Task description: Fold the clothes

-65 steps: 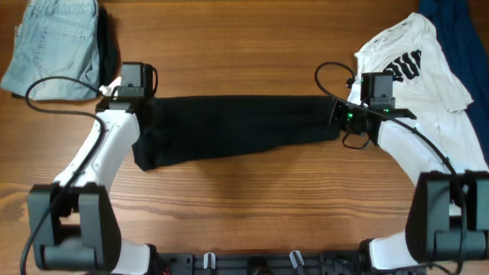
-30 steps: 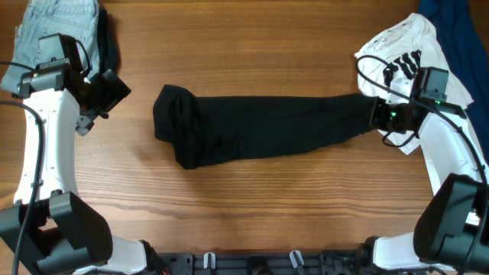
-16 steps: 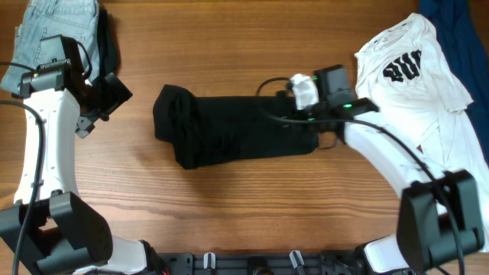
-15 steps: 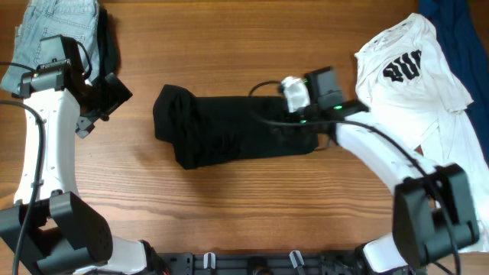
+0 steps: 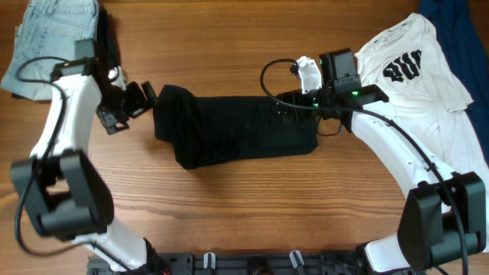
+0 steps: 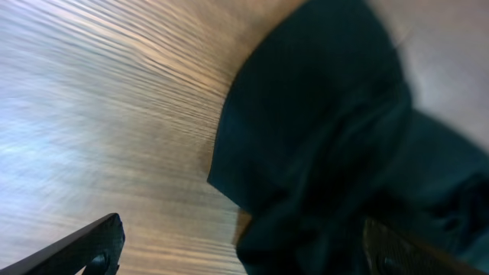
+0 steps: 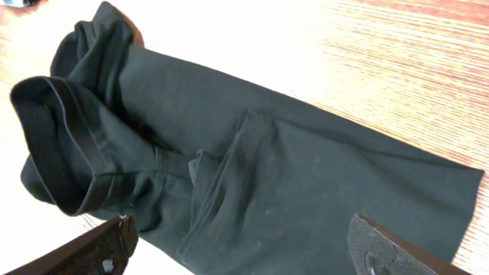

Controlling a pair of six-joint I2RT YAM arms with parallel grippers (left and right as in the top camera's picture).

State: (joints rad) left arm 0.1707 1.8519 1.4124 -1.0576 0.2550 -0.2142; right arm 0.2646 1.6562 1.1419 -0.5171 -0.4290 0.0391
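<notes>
Wooden table (image 5: 244, 210) open below lower edge of black shirt (image 5: 237, 137)

Left arm (image 5: 63, 114): white links, black joints, black cable. Right arm (image 5: 390, 149): white shell, black wrist block, green light (image 5: 354, 94), looped cable (image 5: 263, 79). Right gripper (image 7: 241, 225): black fingers (image 7: 99, 243).

Even, bright overhead view; left-wrist shirt (image 6: 328, 137) motion-blurred; right-wrist table (image 7: 252, 30) glare-washed toward upper left.
</notes>
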